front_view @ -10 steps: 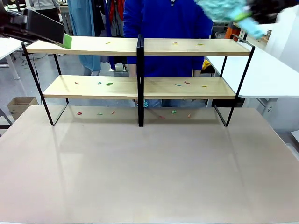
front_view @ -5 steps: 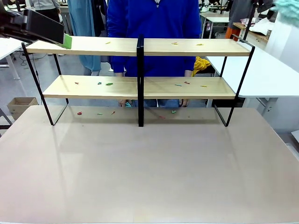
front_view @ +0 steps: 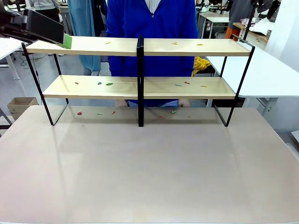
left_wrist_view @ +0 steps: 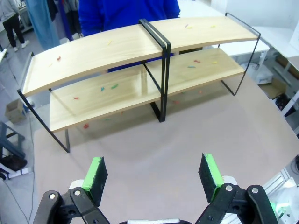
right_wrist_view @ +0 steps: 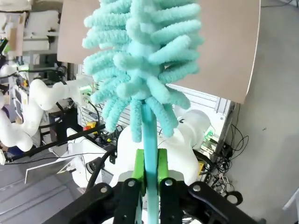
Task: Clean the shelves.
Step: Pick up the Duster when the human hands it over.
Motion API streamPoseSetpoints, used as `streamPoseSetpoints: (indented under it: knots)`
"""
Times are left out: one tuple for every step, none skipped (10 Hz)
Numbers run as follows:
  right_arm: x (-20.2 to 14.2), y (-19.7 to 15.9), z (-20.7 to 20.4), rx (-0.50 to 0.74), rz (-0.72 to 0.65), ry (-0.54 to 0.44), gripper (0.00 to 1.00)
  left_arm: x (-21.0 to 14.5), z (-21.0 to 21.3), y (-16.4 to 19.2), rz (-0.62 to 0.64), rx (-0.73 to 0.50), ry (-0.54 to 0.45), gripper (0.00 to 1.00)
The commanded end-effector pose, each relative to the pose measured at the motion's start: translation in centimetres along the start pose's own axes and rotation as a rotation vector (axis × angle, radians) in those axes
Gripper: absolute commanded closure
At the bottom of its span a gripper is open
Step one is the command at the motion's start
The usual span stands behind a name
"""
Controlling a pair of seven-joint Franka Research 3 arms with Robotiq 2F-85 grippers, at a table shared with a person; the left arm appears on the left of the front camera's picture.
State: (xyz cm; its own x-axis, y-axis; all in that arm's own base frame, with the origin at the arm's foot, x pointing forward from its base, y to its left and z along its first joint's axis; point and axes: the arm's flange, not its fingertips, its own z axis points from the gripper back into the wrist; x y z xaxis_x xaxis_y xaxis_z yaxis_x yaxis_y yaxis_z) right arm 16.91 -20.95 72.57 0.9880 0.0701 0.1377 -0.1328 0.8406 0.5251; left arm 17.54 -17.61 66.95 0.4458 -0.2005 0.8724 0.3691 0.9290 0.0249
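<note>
I read the shelves [front_view: 140,86] as standing on the far part of the beige, matte tabletop [front_view: 149,177]. They are four long light-wood boards, smooth and flat-edged, carried on a thin black metal frame with a square central post [front_view: 140,79]. Small coloured scraps [front_view: 109,84], red, green and yellow, lie scattered on all four boards and on the tabletop beneath the lower boards. A person [front_view: 152,23] in a blue garment stands directly behind the shelves. The left gripper [left_wrist_view: 154,173] hangs on my side of the shelves, above the tabletop and apart from the boards. Its jaws are spread wide, with nothing between the flat green pads [left_wrist_view: 96,173]. The right gripper [right_wrist_view: 149,163] is clamped on the thin teal handle of a duster [right_wrist_view: 145,56], green pads pressed against either side of the shaft. The duster head is a dense bunch of soft, ribbed, finger-like teal strands pointing away from the wrist. I cannot tell where this gripper is relative to the shelves.
</note>
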Motion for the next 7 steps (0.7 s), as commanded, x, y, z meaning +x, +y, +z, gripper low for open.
streamPoseSetpoints:
  knots:
    - [1.12,1.65,0.25,-0.024,0.004,0.026,1.00,-0.03,0.02,0.20,-0.011,0.002,0.001,0.00]
    - [1.12,1.65,0.25,-0.024,0.004,0.026,1.00,-0.03,0.02,0.20,-0.011,0.002,0.001,0.00]
    - [1.12,1.65,0.25,-0.024,0.004,0.026,1.00,-0.03,0.02,0.20,-0.011,0.002,0.001,0.00]
    - [1.12,1.65,0.25,-0.024,0.004,0.026,1.00,-0.03,0.02,0.20,-0.011,0.002,0.001,0.00]
    - [1.12,1.65,0.25,-0.024,0.004,0.026,1.00,-0.03,0.02,0.20,-0.011,0.002,0.001,0.00]
    - [1.12,1.65,0.25,-0.024,0.004,0.026,1.00,-0.03,0.02,0.20,-0.011,0.002,0.001,0.00]
    - [1.12,1.65,0.25,-0.024,0.004,0.026,1.00,-0.03,0.02,0.20,-0.011,0.002,0.001,0.00]
